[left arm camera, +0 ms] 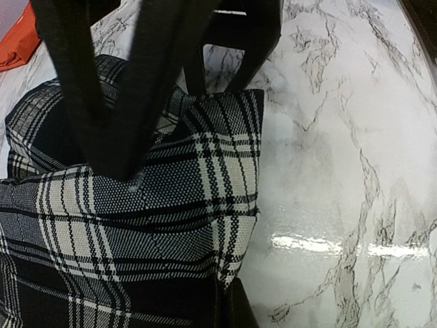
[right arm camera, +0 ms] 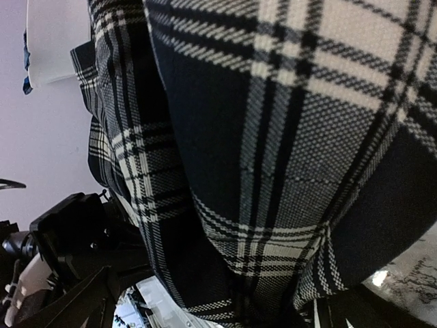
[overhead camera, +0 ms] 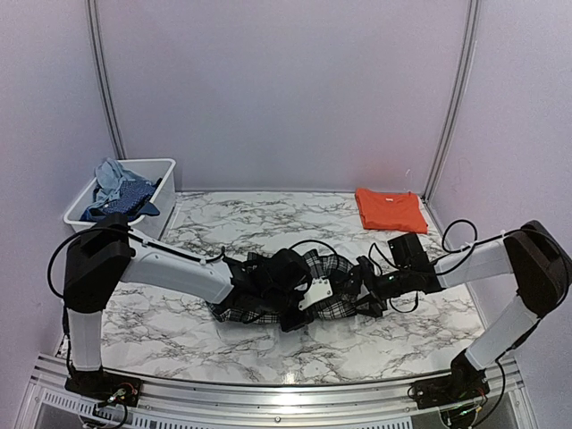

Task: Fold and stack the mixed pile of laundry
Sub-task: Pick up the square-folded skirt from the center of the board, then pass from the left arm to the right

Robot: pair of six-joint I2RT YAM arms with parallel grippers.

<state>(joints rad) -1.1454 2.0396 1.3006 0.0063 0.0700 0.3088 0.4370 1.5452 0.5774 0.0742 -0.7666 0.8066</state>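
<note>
The left gripper [left arm camera: 126, 167] comes up from the bottom edge of the left wrist view. Its two black fingers [left arm camera: 78, 82] narrow to a point, with the tips drawn together and pinched onto the plaid cloth [left arm camera: 171, 225]. The cloth spreads up and to the left of the tips, with the bare marble table [left arm camera: 341, 171] to their right.

The right gripper [overhead camera: 368, 288] sits in the overhead view at the right end of the same cloth, touching it or buried in its edge. The right wrist view is filled almost entirely by hanging plaid folds, but those fingers are wide apart.

Seen from above, the plaid cloth lies bunched in the middle of the frame, stretched between the two grippers and partly under the left arm's wrist.

The folded orange shirt [overhead camera: 391, 209] lies flat at the upper right, well apart from both grippers. The blue cloth [overhead camera: 116, 186] is heaped in the white bin [overhead camera: 165, 183] at the upper left.
</note>
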